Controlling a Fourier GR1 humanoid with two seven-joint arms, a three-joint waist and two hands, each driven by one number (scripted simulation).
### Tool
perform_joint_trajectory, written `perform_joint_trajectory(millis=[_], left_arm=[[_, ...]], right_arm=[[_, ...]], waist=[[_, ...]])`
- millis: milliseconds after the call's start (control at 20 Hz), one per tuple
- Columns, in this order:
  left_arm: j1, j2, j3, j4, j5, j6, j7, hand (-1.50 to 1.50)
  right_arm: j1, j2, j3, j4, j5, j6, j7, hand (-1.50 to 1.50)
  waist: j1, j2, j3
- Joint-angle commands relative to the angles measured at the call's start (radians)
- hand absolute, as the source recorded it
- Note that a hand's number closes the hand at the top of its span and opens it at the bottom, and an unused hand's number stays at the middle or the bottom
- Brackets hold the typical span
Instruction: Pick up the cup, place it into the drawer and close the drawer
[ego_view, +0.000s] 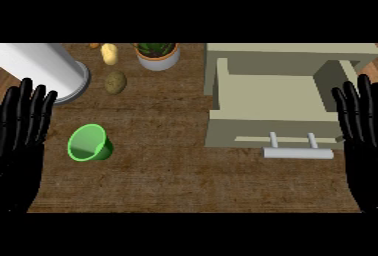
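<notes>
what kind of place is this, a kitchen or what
Probably a kitchen counter: a wooden worktop with an open drawer, a green cup, two potatoes and a potted plant.

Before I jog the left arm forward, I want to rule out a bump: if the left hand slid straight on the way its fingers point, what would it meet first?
Probably the large white cylinder: the left hand points up the view, fingertips just short of its base. Height is unclear, so it might pass over it.

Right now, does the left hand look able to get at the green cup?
Probably yes. The left hand is open at the view's left edge, and the green cup lies just beside it on bare counter, nothing between them.
</notes>
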Motion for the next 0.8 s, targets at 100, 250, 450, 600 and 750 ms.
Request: perform_joint_trajectory(millis=[100, 250, 450, 600, 750], left_arm=[[-0.047, -0.003, 0.066, 0.101, 0.025, -0.012, -0.049, -1.50], [0.003, 0.027, 0.144, 0.069, 0.093, -0.049, -0.062, -1.50], [-0.038, -0.017, 0.191, 0.151, 0.258, -0.049, -0.004, -1.50], [-0.048, -0.008, 0.205, 0.182, 0.275, -0.054, 0.018, -1.50], [-0.088, -0.033, 0.171, 0.200, 0.230, -0.014, 0.000, -1.50]], right_arm=[[0.013, 0.033, 0.042, 0.019, 0.029, 0.004, -0.014, -1.50], [0.076, 0.029, 0.059, -0.030, 0.005, 0.040, -0.005, -1.50], [-0.009, -0.002, 0.016, -0.020, -0.114, 0.075, 0.134, -1.50], [-0.033, 0.033, 0.035, 0.075, -0.084, 0.064, 0.069, -1.50], [-0.025, 0.003, -0.003, -0.035, -0.127, 0.079, 0.159, -1.50]], waist=[[-0.017, -0.007, 0.009], [-0.017, -0.008, 0.009], [-0.016, -0.008, 0.009], [-0.015, -0.007, 0.009], [-0.018, -0.008, 0.009]])
